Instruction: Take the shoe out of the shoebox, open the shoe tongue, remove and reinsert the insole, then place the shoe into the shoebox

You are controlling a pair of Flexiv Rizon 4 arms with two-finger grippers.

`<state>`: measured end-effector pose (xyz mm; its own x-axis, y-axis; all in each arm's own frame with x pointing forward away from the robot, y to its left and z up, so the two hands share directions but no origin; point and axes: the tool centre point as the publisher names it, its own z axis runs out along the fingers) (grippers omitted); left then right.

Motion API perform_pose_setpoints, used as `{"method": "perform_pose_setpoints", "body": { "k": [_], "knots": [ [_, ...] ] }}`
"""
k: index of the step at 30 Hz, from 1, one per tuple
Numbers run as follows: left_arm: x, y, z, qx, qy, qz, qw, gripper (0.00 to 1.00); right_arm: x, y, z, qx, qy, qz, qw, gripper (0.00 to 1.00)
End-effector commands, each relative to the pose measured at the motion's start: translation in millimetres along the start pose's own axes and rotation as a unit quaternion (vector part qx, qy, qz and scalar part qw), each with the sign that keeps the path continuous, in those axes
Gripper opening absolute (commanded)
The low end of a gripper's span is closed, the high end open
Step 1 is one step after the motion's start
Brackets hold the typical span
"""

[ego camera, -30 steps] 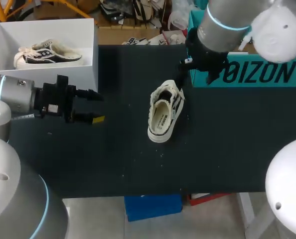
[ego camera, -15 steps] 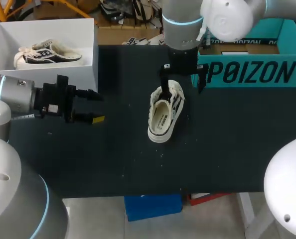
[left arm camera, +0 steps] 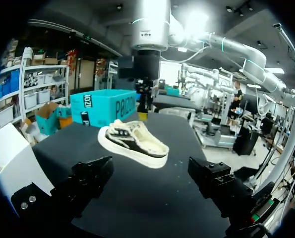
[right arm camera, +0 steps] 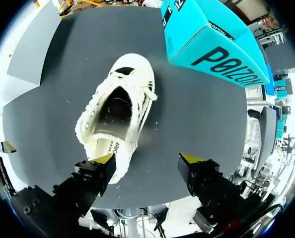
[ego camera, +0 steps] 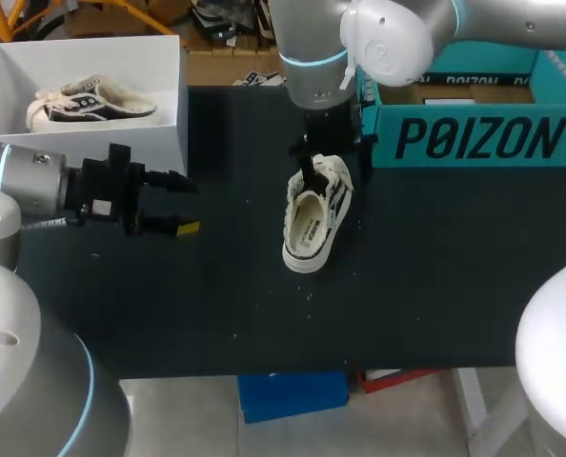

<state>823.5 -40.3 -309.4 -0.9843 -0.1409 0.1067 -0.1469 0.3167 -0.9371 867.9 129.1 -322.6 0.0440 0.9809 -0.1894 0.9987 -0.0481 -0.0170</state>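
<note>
A cream low shoe with black stripes [ego camera: 316, 217] lies on the black table [ego camera: 435, 276], its opening facing up. My right gripper [ego camera: 333, 162] hangs just above the shoe's toe end, open, with one finger over the shoe's opening, the other out to the right of the shoe, and nothing held. In the right wrist view the shoe [right arm camera: 118, 111] lies under and ahead of the gripper [right arm camera: 147, 159], its heel close to one yellow-tipped finger [right arm camera: 102, 159]. My left gripper [ego camera: 173, 205] stands open and empty left of the shoe. The left wrist view has the shoe [left arm camera: 135, 141] ahead of that gripper [left arm camera: 150, 176].
A white shoebox [ego camera: 173, 105] at the table's back left holds a second shoe [ego camera: 88, 103]. A teal box [ego camera: 464, 138] stands at the back right, close to my right arm, and also shows as the teal box [right arm camera: 212, 44] in the right wrist view.
My right arm swung left from beside the teal box and came down over the shoe's toe end. The left arm and the shoe have not moved.
</note>
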Motion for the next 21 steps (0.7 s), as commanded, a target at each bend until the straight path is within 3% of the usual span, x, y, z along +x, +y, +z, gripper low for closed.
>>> {"method": "perform_pose_setpoints", "body": {
  "k": [1, 6, 12, 21],
  "knots": [
    [0.9, 0.6, 1.3, 0.0, -0.003, 0.001, 1.0, 1.0, -2.6, 3.2, 10.7, -0.001, 0.009, 0.01, 1.0, 0.82],
    [0.9, 0.6, 1.3, 0.0, -0.003, 0.001, 1.0, 1.0, -1.0, 8.8, 17.0, -0.005, 0.012, 0.02, 1.0, 0.76],
    [0.9, 0.6, 1.3, 0.0, -0.003, 0.001, 1.0, 1.0, -1.6, 16.4, 27.6, -0.006, 0.02, 0.027, 0.999, 0.85],
    [0.9, 0.6, 1.3, 0.0, -0.003, 0.001, 1.0, 1.0, 6.8, 15.7, 44.9, -0.004, 0.026, 0.026, 0.999, 0.81]
  ]
}}
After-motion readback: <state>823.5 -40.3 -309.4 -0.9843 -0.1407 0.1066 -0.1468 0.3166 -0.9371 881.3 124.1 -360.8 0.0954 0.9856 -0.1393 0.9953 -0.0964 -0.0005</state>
